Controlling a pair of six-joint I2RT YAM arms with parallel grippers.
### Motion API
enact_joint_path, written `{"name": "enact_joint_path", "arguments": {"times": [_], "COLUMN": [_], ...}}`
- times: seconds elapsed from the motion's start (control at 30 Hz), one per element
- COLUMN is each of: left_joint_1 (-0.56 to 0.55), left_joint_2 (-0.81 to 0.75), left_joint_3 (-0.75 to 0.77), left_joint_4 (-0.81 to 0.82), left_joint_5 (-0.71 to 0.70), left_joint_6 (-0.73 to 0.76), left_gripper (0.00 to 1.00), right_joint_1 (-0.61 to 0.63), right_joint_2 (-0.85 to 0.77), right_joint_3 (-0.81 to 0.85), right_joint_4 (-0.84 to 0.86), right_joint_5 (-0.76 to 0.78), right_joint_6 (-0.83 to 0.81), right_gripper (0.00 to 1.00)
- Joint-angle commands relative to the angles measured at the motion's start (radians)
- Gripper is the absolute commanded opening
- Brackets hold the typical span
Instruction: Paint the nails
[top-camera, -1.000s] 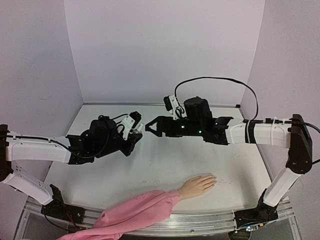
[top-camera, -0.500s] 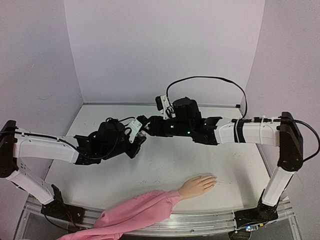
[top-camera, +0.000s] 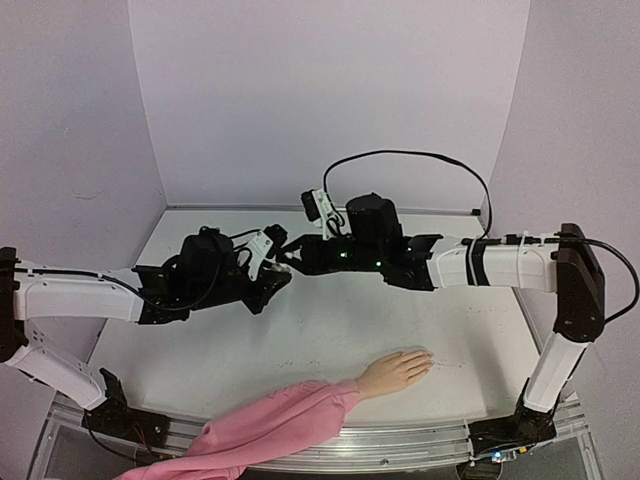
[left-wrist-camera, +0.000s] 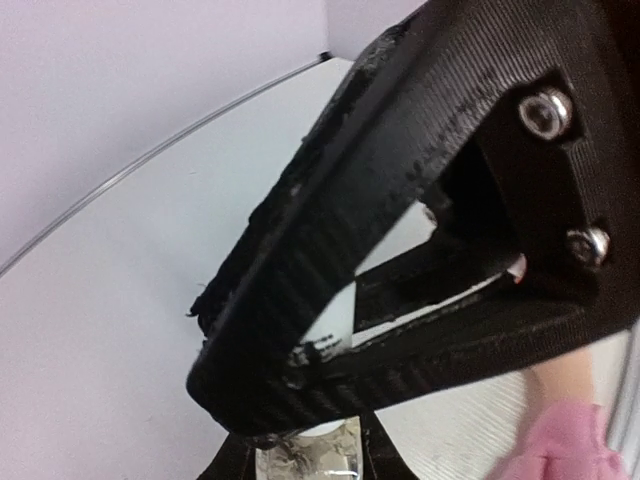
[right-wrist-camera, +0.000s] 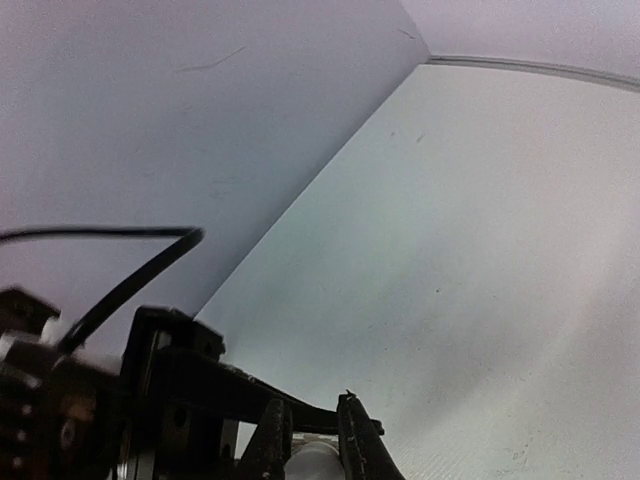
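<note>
The peach mannequin hand lies palm down near the table's front edge, its pink sleeve trailing to the lower left. The nails are at the fingertips, too small to make out. Both arms meet above the table's middle, well behind the hand. My left gripper is shut on a small white bottle. My right gripper faces it, fingers closed on the bottle's rounded white top. In the left wrist view the right gripper's black fingers fill the frame.
Lilac walls close the white table at the back and on both sides. The right arm's black cable loops above its wrist. The sleeve hangs over the metal front rail.
The right gripper has moved left to the left gripper and closed from wide open onto the bottle's top. The left arm shifted slightly, still holding the bottle.
</note>
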Motion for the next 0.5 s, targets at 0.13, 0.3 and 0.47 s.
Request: {"name": "enact_joint_path", "arguments": {"times": [0.13, 0.3, 0.47], "left_joint_1": [0.163, 0.191, 0.192], "left_joint_2": [-0.127, -0.06, -0.06], "left_joint_3": [0.04, 0.072, 0.055], "left_joint_4": [0.084, 0.082, 0.082], "left_joint_5": [1.361, 1.401, 1.108], "left_joint_6": [-0.095, -0.135, -0.087], "left_gripper": [0.0, 0.0, 0.0], "right_joint_1": [-0.022, -0.053, -0.059], "right_joint_2": [-0.122, -0.138, -0.165], "right_joint_3": [-0.105, -0.128, -0.134], "right_joint_4": [0.092, 0.09, 0.09], "right_joint_5": [-0.934, -0.871, -0.696], "right_joint_6": [-0.506, -0.487, -0.466], "right_gripper": [0.0, 0.0, 0.0]}}
